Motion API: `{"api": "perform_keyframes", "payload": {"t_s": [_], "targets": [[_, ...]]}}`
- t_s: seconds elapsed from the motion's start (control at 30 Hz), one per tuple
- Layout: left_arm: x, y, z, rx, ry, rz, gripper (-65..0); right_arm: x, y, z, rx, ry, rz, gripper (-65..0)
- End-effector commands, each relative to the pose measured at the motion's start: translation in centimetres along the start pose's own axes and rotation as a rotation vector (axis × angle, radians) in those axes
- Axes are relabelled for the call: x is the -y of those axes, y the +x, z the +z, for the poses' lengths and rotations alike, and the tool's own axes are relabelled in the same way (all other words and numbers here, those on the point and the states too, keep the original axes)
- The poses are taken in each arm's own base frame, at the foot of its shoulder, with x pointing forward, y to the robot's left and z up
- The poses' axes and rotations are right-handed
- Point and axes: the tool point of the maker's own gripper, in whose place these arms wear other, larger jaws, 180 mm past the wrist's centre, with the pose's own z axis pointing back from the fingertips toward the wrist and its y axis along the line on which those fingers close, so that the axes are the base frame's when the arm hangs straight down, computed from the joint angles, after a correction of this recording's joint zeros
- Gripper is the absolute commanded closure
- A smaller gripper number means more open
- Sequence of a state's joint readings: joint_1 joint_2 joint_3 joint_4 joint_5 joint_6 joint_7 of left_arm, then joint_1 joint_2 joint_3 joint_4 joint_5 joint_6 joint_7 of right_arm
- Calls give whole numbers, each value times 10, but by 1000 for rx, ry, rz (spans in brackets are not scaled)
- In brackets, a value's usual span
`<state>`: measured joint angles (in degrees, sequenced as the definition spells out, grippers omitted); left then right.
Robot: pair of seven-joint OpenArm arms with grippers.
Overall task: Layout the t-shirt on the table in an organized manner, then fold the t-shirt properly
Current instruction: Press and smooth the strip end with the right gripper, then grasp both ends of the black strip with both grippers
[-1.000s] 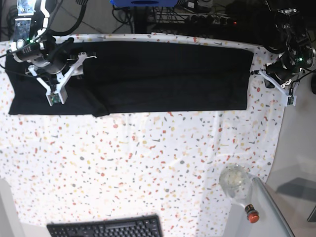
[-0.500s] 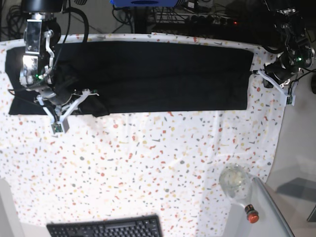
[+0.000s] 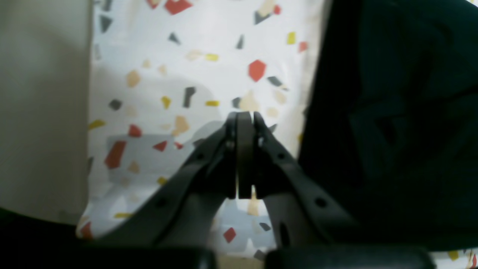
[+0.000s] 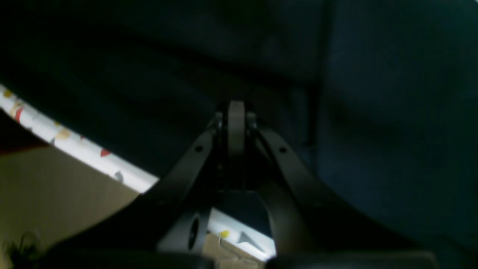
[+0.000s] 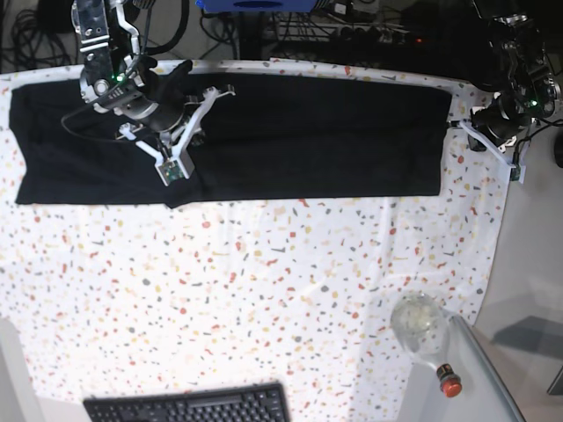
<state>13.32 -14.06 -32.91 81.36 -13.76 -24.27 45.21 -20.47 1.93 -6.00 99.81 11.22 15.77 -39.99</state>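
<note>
The black t-shirt [image 5: 308, 132] lies as one long flat band along the far side of the speckled table [image 5: 264, 290]. My right gripper [image 5: 171, 170] hovers over the shirt's left part, near a diagonal fold. In the right wrist view this gripper [image 4: 236, 104] is shut above the dark t-shirt [image 4: 373, 112], and no cloth shows between its fingers. My left gripper [image 5: 515, 174] hangs at the table's right edge, just off the shirt's right end. The left wrist view shows that gripper [image 3: 244, 116] shut and empty over bare table [image 3: 179, 67], with the t-shirt [image 3: 392, 112] to its right.
A black keyboard [image 5: 189, 406] lies at the near edge. A clear round bottle [image 5: 420, 325] with a red cap [image 5: 449, 384] rests at the near right, by the grey side surface [image 5: 479, 387]. Cables and equipment [image 5: 352, 31] crowd the space behind the table.
My right gripper sank a little and swung right over the shirt. The shirt kept its shape. The left arm barely moved.
</note>
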Motion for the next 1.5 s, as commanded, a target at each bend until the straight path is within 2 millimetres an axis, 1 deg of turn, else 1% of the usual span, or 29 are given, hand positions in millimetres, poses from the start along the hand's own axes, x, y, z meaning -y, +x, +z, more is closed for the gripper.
{"api": "perform_keyframes", "payload": {"t_s": [0.0,0.1,0.13,0.2,0.3,0.4,0.47,0.57,0.6,0.67,0.77,0.87,0.93,1.0,1.07,1.1,1.17,1.2,1.23,1.27,1.33,1.37,1.4,1.47], "targets": [[-6,14,4,40,9,-10,0,-1,26,6,82,3,10,0],[-4,15,4,43,6,-13,0,18,57,10,149,-39,13,0],[-3,15,4,44,5,-14,0,26,68,7,165,-51,14,0],[-3,14,4,42,4,-13,0,37,77,-8,151,-58,7,0],[-2,15,4,43,3,-14,0,49,78,-33,98,-57,-8,0],[-2,14,4,41,3,-14,0,54,64,-53,26,-47,-33,0],[-4,13,4,40,6,-11,0,54,54,-58,-7,-43,-45,0],[-5,10,4,33,8,-9,0,50,39,-58,-33,-37,-51,0],[-5,10,4,33,8,-9,0,48,38,-54,-27,-36,-50,0],[-5,11,4,35,8,-9,0,45,42,-44,5,-39,-37,0],[-5,14,4,41,7,-8,0,43,57,-17,89,-61,-8,0],[-3,17,5,48,6,-15,0,72,64,22,159,-153,10,0],[-2,18,7,54,7,-25,0,107,59,43,184,-246,-52,0],[1,25,12,78,7,-42,0,140,48,55,182,-326,-117,0],[13,23,15,91,-9,-36,0,169,28,59,148,-385,-192,0],[18,23,15,98,-18,-29,0,180,17,59,127,-405,-222,0],[32,18,12,94,-41,-7,0,203,-3,59,90,-440,-292,0],[40,16,9,88,-60,-12,0,214,-12,63,73,-461,-312,0],[52,12,5,72,-86,-27,0,222,-24,63,51,-473,-335,0],[63,7,0,52,-113,-45,0,229,-28,62,46,-480,-350,0],[76,-6,-8,9,-147,-62,0,236,-35,54,62,-482,-376,0],[78,-10,-11,0,-155,-62,0,240,-38,53,71,-488,-376,0],[80,-9,-14,8,-162,-64,0,245,-40,53,76,-497,-374,0],[79,-9,-17,28,-165,-56,0,247,-42,51,77,-497,-373,0]]}}
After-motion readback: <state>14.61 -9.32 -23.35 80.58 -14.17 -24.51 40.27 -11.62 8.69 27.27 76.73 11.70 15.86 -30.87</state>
